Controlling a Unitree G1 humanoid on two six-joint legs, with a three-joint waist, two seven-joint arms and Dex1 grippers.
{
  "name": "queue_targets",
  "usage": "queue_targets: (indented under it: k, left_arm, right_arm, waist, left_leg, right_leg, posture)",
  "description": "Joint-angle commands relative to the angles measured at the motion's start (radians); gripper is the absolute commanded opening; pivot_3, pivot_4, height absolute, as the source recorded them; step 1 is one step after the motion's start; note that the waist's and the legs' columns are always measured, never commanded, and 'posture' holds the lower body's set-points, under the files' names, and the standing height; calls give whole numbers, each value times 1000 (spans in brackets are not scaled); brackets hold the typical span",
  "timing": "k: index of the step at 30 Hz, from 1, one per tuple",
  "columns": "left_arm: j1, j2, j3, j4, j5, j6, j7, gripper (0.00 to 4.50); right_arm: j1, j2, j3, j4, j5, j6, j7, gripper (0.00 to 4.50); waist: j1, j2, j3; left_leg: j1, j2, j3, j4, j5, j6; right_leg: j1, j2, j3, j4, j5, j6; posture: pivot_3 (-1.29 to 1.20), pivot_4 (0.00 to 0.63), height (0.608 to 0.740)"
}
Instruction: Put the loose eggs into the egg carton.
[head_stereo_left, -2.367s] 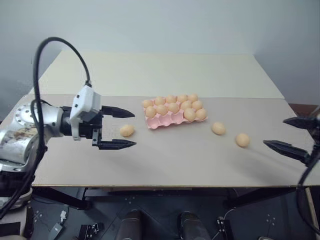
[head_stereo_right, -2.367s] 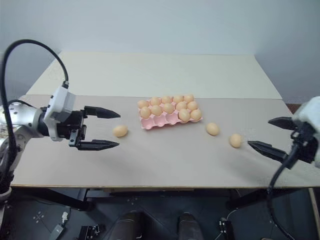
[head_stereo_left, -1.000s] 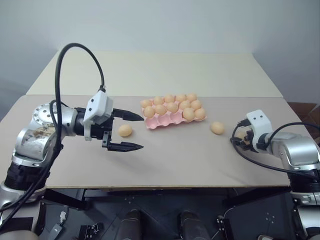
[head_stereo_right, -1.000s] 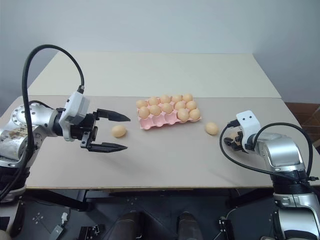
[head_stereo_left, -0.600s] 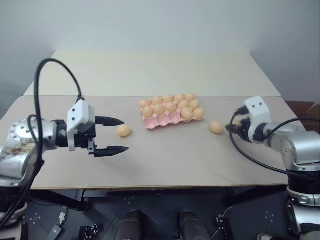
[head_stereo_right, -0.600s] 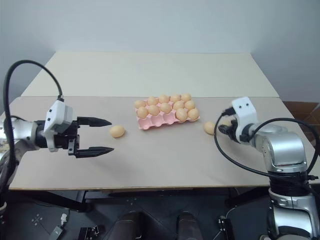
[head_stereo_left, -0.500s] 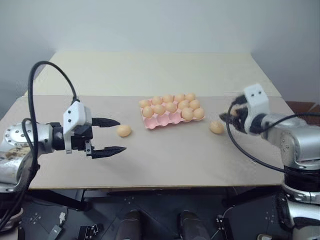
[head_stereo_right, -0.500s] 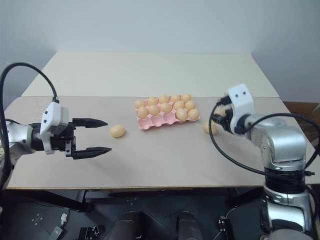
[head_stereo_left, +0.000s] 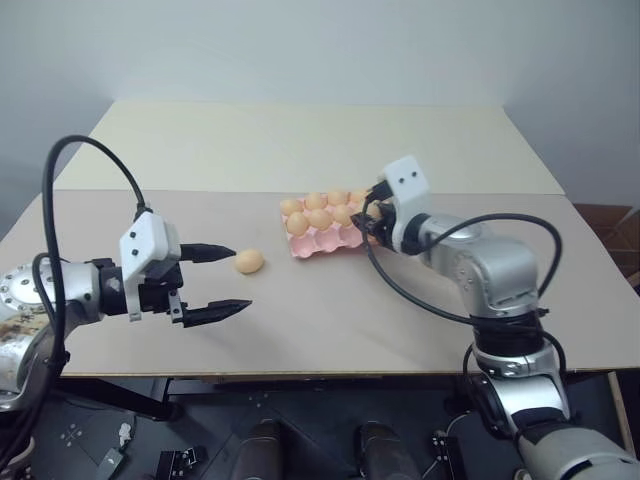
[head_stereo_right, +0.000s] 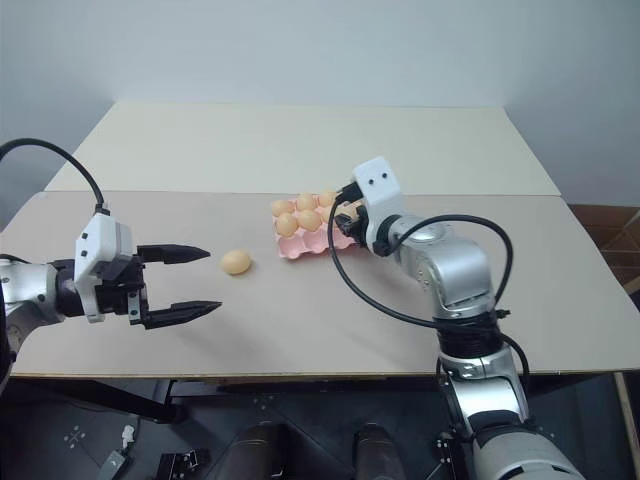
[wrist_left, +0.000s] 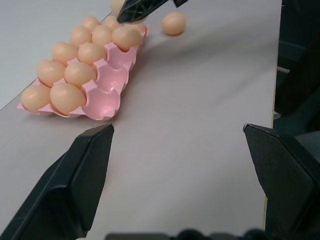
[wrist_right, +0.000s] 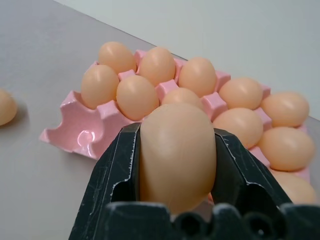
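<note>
egg (wrist_right: 176, 152) clamped in right end effector (wrist_right: 175, 165) above unlabelled egg carton (wrist_right: 80, 131); left end effector (head_stereo_left: 221, 281) spread wide.

No legible text, label, brand, number or sign anywhere — not in any view.

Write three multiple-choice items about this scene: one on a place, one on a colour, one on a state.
1. Where is the right gripper?
A. over the carton
B. at the table's near edge
C. beside the left gripper

2. What colour is the carton?
A. grey
B. pink
C. blue

3. What state is the left gripper in?
A. shut on an egg
B. shut, empty
C. open, empty

Key: 1 A, it hangs above the carton's right end. 2 B, the moulded cups are pink. 3 C, its fingers stand wide apart, and the loose egg lies on the table just ahead of them, while the right gripper holds an egg.
</note>
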Motion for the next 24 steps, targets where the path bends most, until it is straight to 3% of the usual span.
queue_targets:
  k: [1,18,19,24]
  left_arm:
    - [-2,20,31,-31,-13,-1,12,4500]
    - [-5,29,33,-33,-21,-3,18,4500]
    - [-6,29,33,-32,-21,-4,17,4500]
    - [-6,29,32,-31,-21,-4,17,4500]
  right_arm:
    - [-43,29,17,66,-37,-98,-7,1638]
    - [-61,85,67,251,-120,-227,31,1638]
    - [-60,86,68,254,-124,-232,35,2366]
    - [-55,89,66,272,-140,-250,39,4085]
  waist:
    - [0,0,0]
    - [-3,0,0]
    - [-3,0,0]
    - [-4,0,0]
  left_leg:
    - [0,0,0,0,0,0]
    - [0,0,0,-1,0,0]
    - [0,0,0,-1,0,0]
    - [0,0,0,-1,0,0]
  right_leg:
    - [0,0,0,0,0,0]
    - [-1,0,0,0,0,0]
    - [-1,0,0,0,0,0]
    - [-1,0,0,0,0,0]
  posture:
    - [0,150,740]
    - [0,150,740]
    - [0,150,740]
    - [0,150,740]
